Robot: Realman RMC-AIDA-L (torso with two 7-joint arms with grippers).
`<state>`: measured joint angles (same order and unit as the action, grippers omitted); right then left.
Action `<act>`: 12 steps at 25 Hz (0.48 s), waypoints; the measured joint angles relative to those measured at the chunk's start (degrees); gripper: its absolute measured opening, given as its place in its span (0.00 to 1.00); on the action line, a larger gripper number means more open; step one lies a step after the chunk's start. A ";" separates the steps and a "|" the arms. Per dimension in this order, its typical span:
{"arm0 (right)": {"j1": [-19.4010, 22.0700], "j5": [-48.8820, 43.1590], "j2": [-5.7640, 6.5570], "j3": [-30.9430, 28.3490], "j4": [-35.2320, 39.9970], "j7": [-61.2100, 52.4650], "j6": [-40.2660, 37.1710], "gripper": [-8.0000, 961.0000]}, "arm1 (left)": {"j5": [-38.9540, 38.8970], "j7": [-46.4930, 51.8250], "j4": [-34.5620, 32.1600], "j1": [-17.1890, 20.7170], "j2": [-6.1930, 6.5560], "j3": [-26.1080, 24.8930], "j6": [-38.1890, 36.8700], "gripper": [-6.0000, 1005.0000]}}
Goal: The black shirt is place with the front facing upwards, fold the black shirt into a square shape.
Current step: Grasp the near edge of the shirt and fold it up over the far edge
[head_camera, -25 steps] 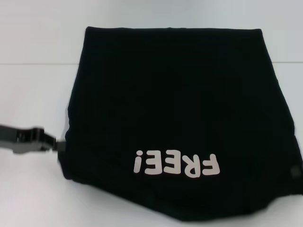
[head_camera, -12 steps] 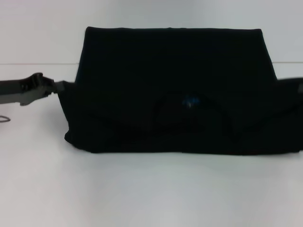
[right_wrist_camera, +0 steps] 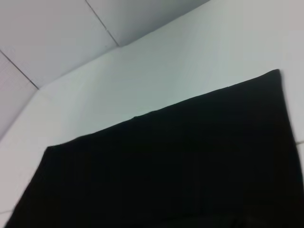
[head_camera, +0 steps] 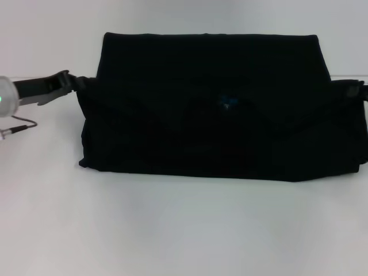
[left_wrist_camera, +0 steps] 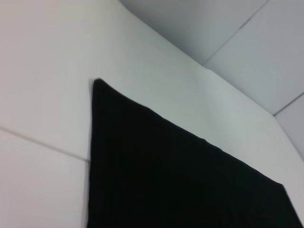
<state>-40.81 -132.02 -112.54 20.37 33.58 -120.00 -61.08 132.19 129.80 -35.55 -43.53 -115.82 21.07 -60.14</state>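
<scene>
Lying doubled over, print hidden, the black shirt [head_camera: 213, 109] is pinched by both end effectors.

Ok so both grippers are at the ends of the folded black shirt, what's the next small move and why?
Probably carry the held edge a little farther toward the far edge, then lower it. In the head view the left gripper and right gripper sit at opposite ends of the black shirt, whose near half is already turned over: the blue neck label shows on top, well short of that edge.
</scene>
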 joint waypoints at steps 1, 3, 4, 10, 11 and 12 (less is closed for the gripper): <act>-0.39 -0.01 -0.61 0.70 -0.42 0.43 1.88 0.17 | -0.04 -0.59 0.35 -0.45 -0.35 0.11 1.51 0.00; -0.92 -0.02 -1.82 2.49 -0.84 0.89 5.89 0.18 | -0.06 -1.75 1.14 -1.21 -0.95 0.21 4.53 0.00; -1.06 0.00 -2.54 3.56 -0.93 1.07 7.80 0.19 | -0.07 -2.44 1.46 -1.68 -1.36 0.23 6.45 0.00; -1.09 0.70 -4.57 5.93 -1.03 1.61 13.53 0.21 | -0.69 -7.73 1.48 -2.78 -3.95 2.21 14.36 0.00; -0.88 1.23 -4.67 5.98 -1.08 1.87 13.80 0.22 | -0.76 -8.68 1.46 -2.89 -4.22 2.51 14.87 0.00; -0.56 2.04 -4.71 6.08 -1.11 2.41 14.00 0.22 | -0.81 -9.84 1.47 -3.07 -4.48 2.78 15.45 0.03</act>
<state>-41.37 -129.98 -117.25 26.45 32.47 -117.59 -47.08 131.38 119.96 -34.08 -46.60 -120.30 23.85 -44.69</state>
